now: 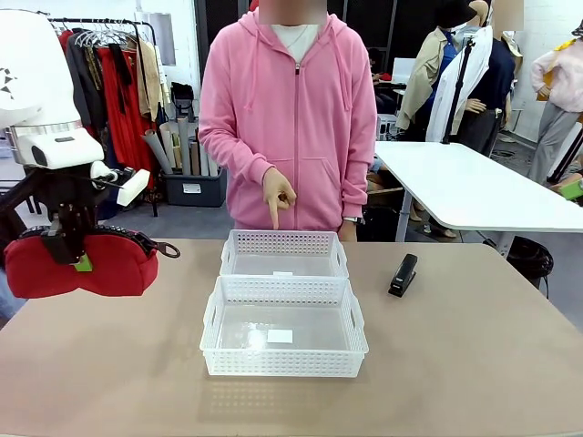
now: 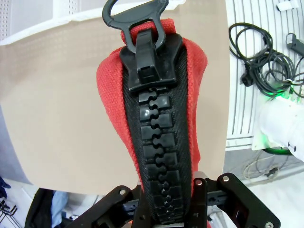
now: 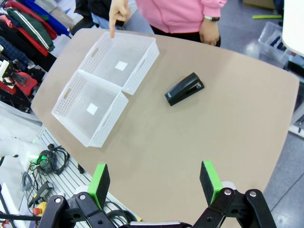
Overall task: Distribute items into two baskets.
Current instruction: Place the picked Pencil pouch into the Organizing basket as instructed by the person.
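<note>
Front view, largest to smallest: beige rectangular tabletop [image 1: 474, 364]; two white translucent plastic baskets with lattice sides, touching end to end at mid-table, the nearer basket [image 1: 282, 362] looking slightly larger than the farther basket [image 1: 284, 242]; red fabric zip pouch with black zipper trim [image 1: 55, 269], held clear of the table at its left side, well apart from both baskets; small black stapler [image 1: 403, 274], lying on the table just right of the baskets. Neither basket holds an item, so nothing is judged distributed yet: the pouch is in the air but undelivered, the stapler untouched. The person's hand [image 1: 278, 196] points a finger down at the farther basket, probably marking a destination. Left gripper [image 1: 71, 253]: jaws clamped on the pouch's zipper ridge. Left wrist view adds the chunky zipper teeth and pull ring running away from the fingers. Right wrist view adds the right gripper [image 3: 154, 178], jaws wide and empty, high above the table, and both basket floors seen from above.
</note>
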Action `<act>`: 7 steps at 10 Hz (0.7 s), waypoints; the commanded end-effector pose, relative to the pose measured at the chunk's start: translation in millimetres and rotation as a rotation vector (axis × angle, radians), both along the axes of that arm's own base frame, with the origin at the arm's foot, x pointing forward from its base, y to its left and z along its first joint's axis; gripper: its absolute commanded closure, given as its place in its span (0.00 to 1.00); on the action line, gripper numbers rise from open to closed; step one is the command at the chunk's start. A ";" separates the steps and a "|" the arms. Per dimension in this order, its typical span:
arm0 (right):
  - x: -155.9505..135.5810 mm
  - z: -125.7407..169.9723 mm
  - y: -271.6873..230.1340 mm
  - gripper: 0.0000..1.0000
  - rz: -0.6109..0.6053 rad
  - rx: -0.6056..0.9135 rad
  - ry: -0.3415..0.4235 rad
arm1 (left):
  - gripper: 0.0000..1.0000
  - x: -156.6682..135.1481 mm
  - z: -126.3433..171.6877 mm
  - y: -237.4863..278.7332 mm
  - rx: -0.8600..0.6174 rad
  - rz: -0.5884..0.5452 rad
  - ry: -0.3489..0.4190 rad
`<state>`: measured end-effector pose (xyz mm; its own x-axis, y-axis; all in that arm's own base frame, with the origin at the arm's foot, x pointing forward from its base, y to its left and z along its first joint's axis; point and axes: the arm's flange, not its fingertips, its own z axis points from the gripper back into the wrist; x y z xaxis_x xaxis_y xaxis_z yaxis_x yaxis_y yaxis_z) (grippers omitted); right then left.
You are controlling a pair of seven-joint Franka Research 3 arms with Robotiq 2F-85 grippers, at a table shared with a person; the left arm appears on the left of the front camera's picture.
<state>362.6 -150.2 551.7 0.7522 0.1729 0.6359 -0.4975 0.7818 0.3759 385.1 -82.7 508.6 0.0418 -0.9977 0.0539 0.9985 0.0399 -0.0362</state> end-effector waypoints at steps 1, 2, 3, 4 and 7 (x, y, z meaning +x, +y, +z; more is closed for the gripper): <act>1.1 1.2 1.1 0.00 0.001 0.004 -0.013 | 1.00 0.6 0.5 1.4 0.000 -0.002 -0.002; 1.1 1.2 1.1 0.00 0.001 0.004 -0.013 | 1.00 0.6 0.5 1.4 0.000 -0.002 -0.002; 1.1 1.2 1.1 0.00 0.001 0.004 -0.013 | 1.00 0.0 0.0 0.0 0.000 0.000 0.000; 1.1 1.2 1.1 0.00 0.001 0.004 -0.013 | 1.00 11.0 2.0 -6.2 0.016 0.042 -0.017; 1.1 1.2 1.1 0.00 0.001 0.004 -0.013 | 1.00 55.0 6.7 -33.1 0.026 0.014 -0.066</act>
